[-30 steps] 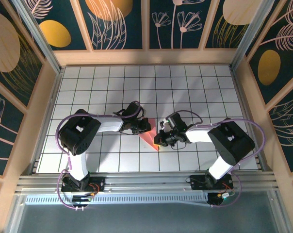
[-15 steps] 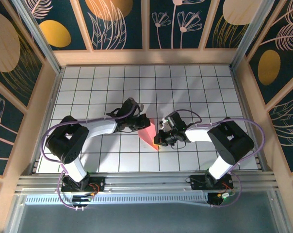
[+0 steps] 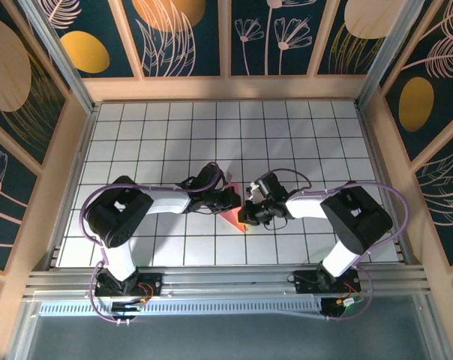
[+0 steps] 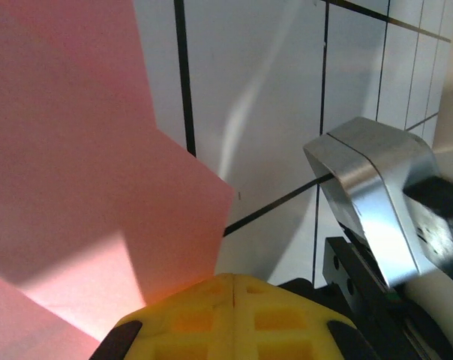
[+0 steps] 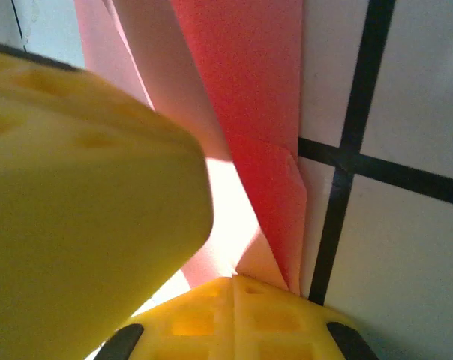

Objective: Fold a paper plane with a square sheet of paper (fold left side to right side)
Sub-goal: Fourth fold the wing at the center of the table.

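The square sheet of paper (image 3: pixel 234 218) is folded into a narrow salmon-pink wedge lying between my two grippers. Most of it is covered in the top view. My left gripper (image 3: pixel 230 199) rests on its upper part, and in the left wrist view its yellow pads (image 4: pixel 234 300) are shut, with the paper (image 4: pixel 84 165) running under their tips. My right gripper (image 3: pixel 247 216) is at the wedge's lower right edge. Its pads (image 5: pixel 234 300) are shut where the layered folds of the paper (image 5: pixel 249 97) meet the seam. A blurred yellow finger (image 5: pixel 84 172) looms close at the left.
The white grid table (image 3: pixel 301 135) stretches away behind the grippers, ringed by a wooden rim (image 3: pixel 226 88). The right gripper's silver housing (image 4: pixel 369 187) stands just right of the left gripper's tips. The two grippers are nearly touching.
My left gripper has slid right and slightly nearer across the paper, toward the right gripper, covering more of the pink. The right gripper has held still.
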